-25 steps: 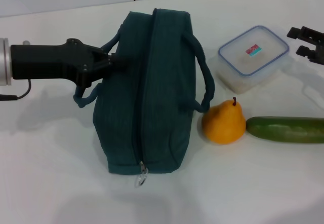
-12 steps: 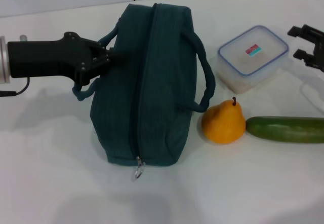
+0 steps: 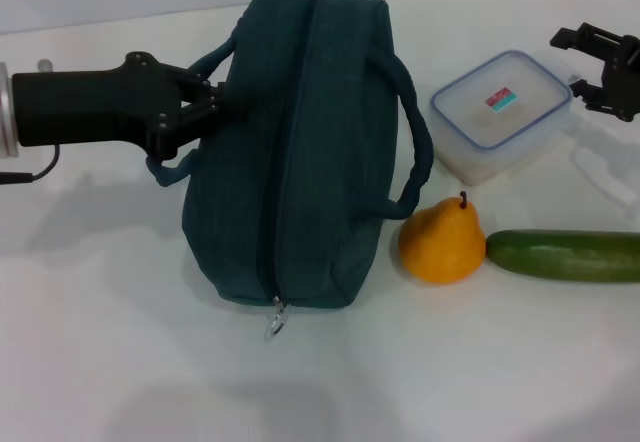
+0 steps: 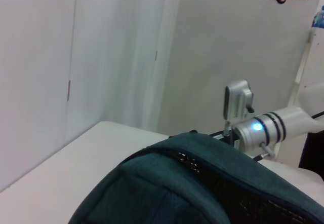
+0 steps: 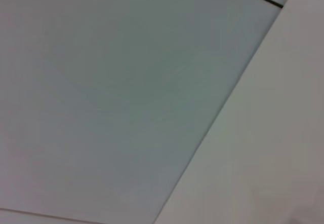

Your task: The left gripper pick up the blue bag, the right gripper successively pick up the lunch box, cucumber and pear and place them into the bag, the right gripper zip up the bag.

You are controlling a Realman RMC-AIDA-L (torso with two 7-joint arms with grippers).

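Blue bag (image 3: 300,152) higher off white table (image 3: 100,342).

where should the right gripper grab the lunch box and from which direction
A guess from its pose: the lunch box lies flat, lid up, with nothing on top. The right gripper, open beside its far right corner, would best come in nearly level from the right and close across the narrower width, fingers on the two long side walls. The pear sits near its front corner, so keep clear there.
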